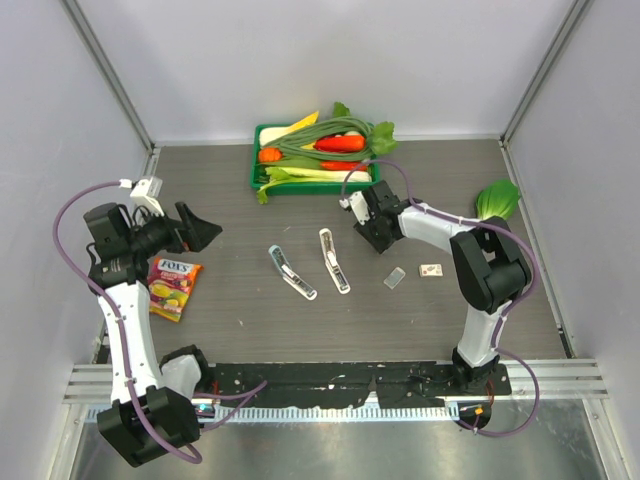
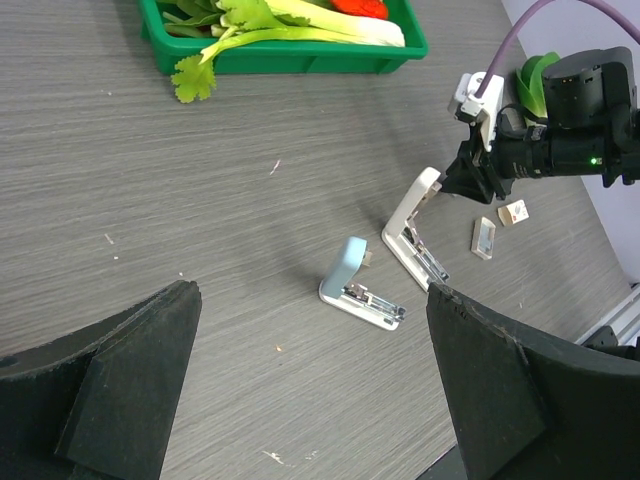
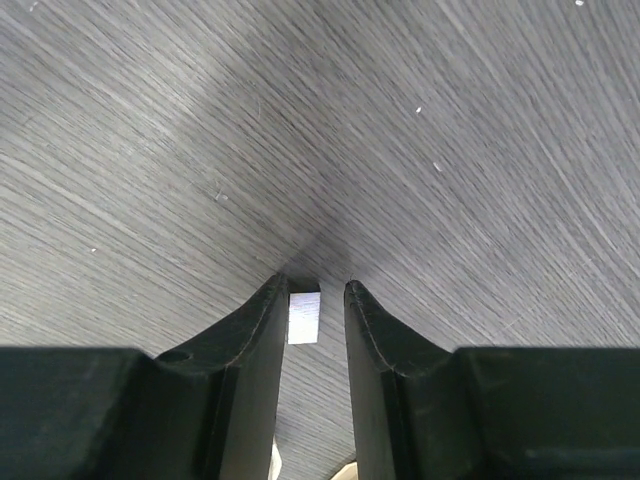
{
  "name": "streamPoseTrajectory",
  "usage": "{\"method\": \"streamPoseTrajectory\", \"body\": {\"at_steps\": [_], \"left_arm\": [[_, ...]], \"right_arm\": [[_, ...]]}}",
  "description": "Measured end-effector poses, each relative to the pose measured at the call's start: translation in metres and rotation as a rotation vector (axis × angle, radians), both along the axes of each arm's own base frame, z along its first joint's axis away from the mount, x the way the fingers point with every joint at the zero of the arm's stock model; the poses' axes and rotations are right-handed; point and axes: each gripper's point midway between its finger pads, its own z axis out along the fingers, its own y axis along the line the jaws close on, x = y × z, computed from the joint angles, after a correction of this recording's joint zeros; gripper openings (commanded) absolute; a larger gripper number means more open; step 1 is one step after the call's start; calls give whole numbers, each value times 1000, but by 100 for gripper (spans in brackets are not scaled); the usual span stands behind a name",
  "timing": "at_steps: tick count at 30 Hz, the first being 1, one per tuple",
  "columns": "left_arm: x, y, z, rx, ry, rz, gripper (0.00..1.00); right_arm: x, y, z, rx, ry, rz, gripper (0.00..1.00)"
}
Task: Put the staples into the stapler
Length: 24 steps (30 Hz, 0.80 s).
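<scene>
Hovering low, the right gripper [image 3: 315, 288] has its jaws narrowly parted around a small whitish piece [image 3: 303, 320], touching one finger only. Just left lies the white stapler [image 1: 333, 260], swung open; the staples box [image 1: 431, 270] lies farther right. Loading seems underway; next, line a strip with its channel.

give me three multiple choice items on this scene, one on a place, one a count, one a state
1. Where is the candy bag? A in the tray; B beside the left arm; C under the right claw
2. How many staplers lie on the table? A one; B two; C three
3. How is the left claw? A wide open, empty; B shut on a stapler; C shut on the bag
Answers: B, it lies right by that arm; B, a blue stapler and a white stapler lie side by side; A, its fingers stand far apart with nothing between.
</scene>
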Motion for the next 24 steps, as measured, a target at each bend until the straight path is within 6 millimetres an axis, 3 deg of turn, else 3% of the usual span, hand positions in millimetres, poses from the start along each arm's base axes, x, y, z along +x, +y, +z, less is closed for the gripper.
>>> {"method": "streamPoseTrajectory", "body": {"at_steps": [15, 24], "left_arm": [[-1, 1, 1, -1, -4, 2, 100], [-1, 1, 1, -5, -4, 4, 100]], "right_arm": [[-1, 0, -3, 97, 59, 0, 27], [-1, -3, -3, 118, 75, -7, 32]]}}
